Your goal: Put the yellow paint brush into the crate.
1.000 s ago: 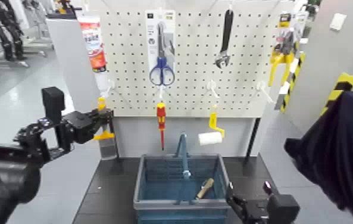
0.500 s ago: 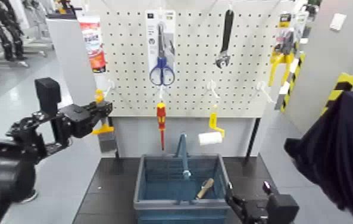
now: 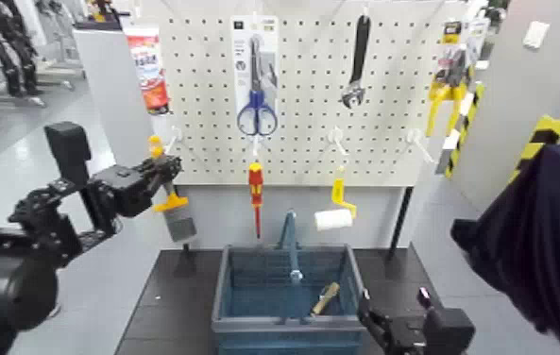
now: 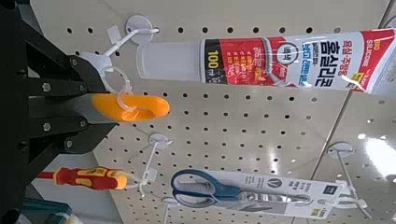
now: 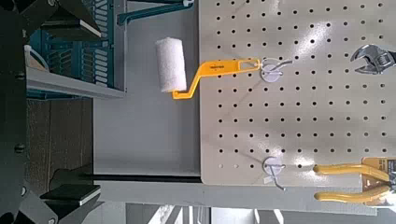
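My left gripper is shut on the yellow paint brush, holding it by its handle left of the pegboard, above and left of the crate. The brush is tilted, with its grey bristles pointing down to the right. In the left wrist view the yellow-orange handle sticks out between the black fingers. The blue-teal crate stands on the dark table below the board, with its arched handle upright. It also shows in the right wrist view. My right gripper is open and empty, low beside the crate's right front corner.
The pegboard carries a sealant tube, blue scissors, a red-and-yellow screwdriver, a yellow-handled roller, a wrench and yellow pliers. A wooden-handled tool lies in the crate. A dark shape fills the right.
My left gripper has lifted the brush away from its hook on the board. The brush now tilts, with its bristles swung toward the crate side. The right arm has not moved.
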### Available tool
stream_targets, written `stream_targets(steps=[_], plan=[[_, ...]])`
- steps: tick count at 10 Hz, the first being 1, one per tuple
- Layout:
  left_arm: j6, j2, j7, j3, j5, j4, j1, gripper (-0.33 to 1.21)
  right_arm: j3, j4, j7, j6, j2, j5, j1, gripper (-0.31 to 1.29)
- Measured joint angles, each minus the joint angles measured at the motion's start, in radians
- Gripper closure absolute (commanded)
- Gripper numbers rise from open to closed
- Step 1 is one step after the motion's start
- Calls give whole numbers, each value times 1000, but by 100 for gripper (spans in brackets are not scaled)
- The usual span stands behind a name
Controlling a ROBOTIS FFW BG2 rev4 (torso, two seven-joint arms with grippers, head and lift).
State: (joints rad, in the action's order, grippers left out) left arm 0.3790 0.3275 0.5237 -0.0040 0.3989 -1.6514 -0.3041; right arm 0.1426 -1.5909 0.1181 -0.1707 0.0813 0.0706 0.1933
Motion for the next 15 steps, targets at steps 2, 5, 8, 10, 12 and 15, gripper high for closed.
stream_targets(steps=[2, 5, 8, 10, 12, 15], plan=[[-11, -14, -40, 2, 75, -14, 19, 117, 1, 0, 0, -2, 0, 0, 1, 15], [-161, -38, -70, -48, 222, 67, 45, 118, 2, 2, 0, -7, -1, 0, 2, 15], [-271, -62, -68, -130, 301, 192, 44, 117, 2, 3, 0, -11, -2, 2, 3, 15], [-307, -74, -68, -179, 340, 250, 37, 118, 2, 6, 0, -14, -4, 4, 4, 15], [-329, -81, -68, -230, 367, 303, 24, 118, 1, 9, 0, -19, -5, 8, 7, 15], [-354, -97, -71, -327, 416, 420, -5, 117, 0, 13, 0, -25, -8, 14, 8, 15]])
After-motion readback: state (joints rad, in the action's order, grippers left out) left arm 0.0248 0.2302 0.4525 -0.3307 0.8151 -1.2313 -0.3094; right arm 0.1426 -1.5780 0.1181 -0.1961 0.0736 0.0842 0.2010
